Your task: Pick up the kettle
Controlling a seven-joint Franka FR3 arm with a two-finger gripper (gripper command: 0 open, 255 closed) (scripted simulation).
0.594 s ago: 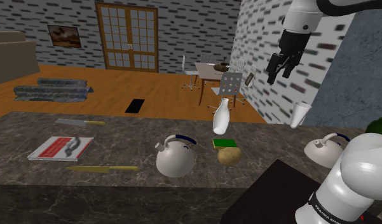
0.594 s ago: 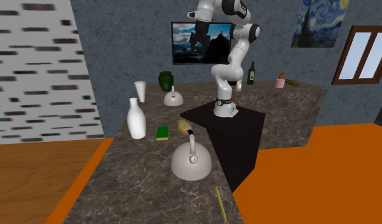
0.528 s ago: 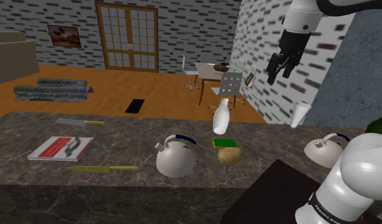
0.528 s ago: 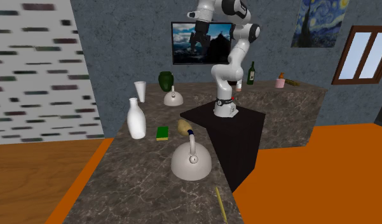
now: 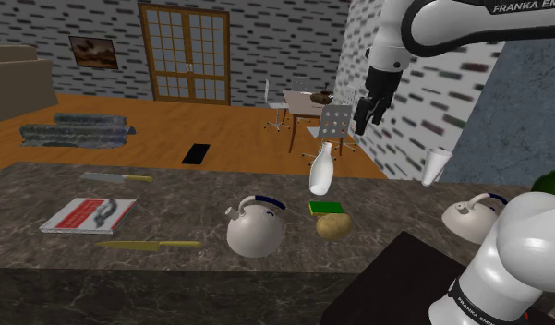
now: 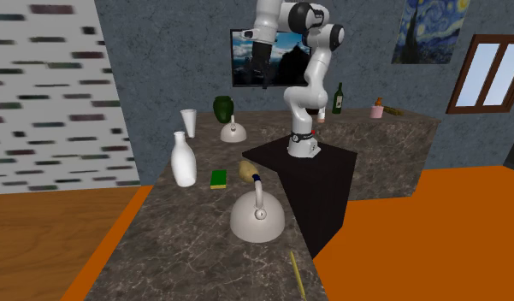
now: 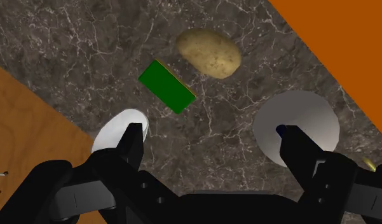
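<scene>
The end effector (image 5: pixel 366 118) hangs high, spread open and empty; the white kettle (image 5: pixel 254 229) sits well below, toward the shoulder view's lower left.

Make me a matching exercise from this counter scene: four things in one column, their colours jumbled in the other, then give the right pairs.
Things:
1. sponge
2. potato
3. vase
4. gripper

Colours:
A. black
B. white
C. green
D. tan

Pairs: 1-C, 2-D, 3-B, 4-A
</scene>
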